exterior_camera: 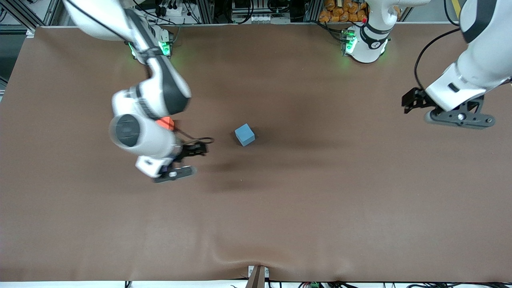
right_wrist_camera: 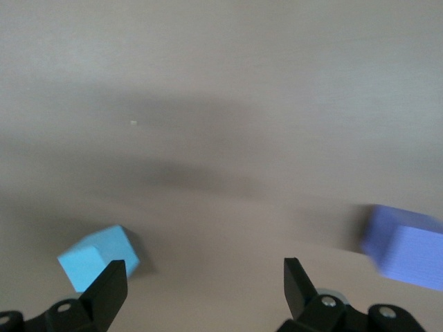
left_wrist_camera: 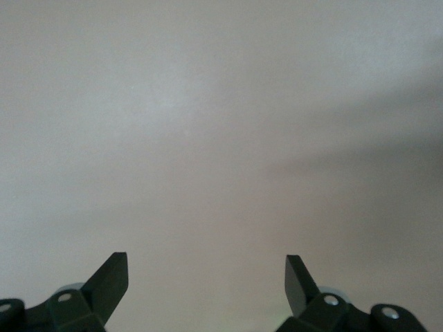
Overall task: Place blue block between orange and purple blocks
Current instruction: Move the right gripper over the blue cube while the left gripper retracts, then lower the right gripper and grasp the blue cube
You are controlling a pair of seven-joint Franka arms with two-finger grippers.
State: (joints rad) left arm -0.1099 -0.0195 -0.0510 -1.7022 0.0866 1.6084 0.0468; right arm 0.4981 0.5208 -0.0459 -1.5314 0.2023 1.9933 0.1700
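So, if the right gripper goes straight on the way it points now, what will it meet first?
Probably only the bare table. The right gripper is open; the blue block sits by one fingertip and the purple block off to the other side, neither squarely between them, though depth is unclear.

The blue block [exterior_camera: 245,134] sits on the counter [exterior_camera: 304,208] near its middle, well apart from the counter's edges. The orange block [exterior_camera: 165,123] lies on the counter toward the right arm's end, a little farther from the front camera than the blue block and partly covered by the right arm. The right wrist view shows the purple block [right_wrist_camera: 408,252] resting on the counter too, apart from the blue block, with bare counter between them.
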